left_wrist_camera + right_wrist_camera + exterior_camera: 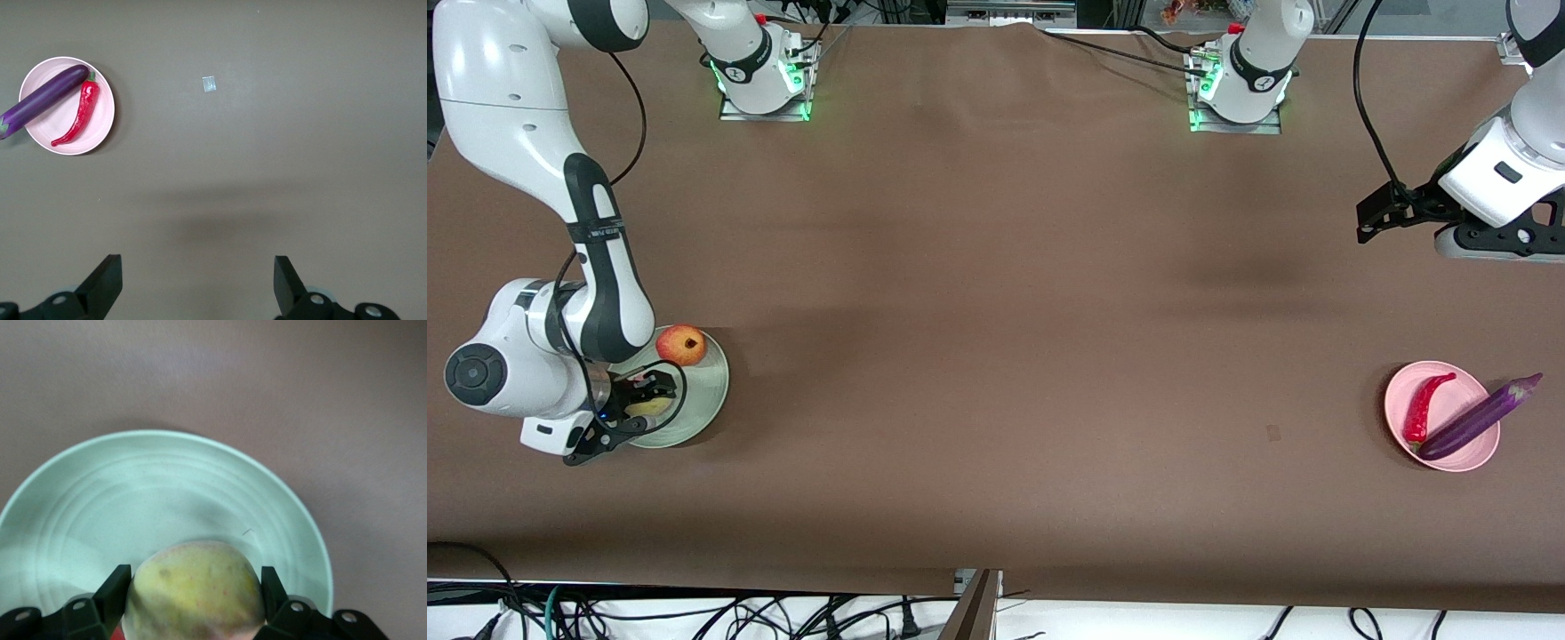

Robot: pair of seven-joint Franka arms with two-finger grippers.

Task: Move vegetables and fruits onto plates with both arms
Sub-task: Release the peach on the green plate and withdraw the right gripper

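My right gripper (pixel 649 396) (pixel 195 573) is shut on the yellowish-pink peach (pixel 651 407) (pixel 193 590), one finger against each side, low over the mint green plate (pixel 710 391) (pixel 133 493) at the right arm's end of the table. The red round fruit (pixel 680 345) sits on that plate's rim, farther from the front camera. At the left arm's end, the red chili (pixel 1424 409) (pixel 81 113) and purple eggplant (pixel 1476 415) (pixel 43 100) lie on the pink plate (pixel 1458 396) (pixel 100 120), the eggplant's stem end overhanging the rim. My left gripper (pixel 1489 242) (pixel 198 267) hangs open and holds nothing, high over bare table.
Brown cloth covers the table. A small pale tape square (pixel 1273 433) (pixel 209 83) lies on it beside the pink plate, toward the middle. Both arm bases (pixel 765 76) (pixel 1240 84) stand along the edge farthest from the front camera. Cables hang below the nearest edge.
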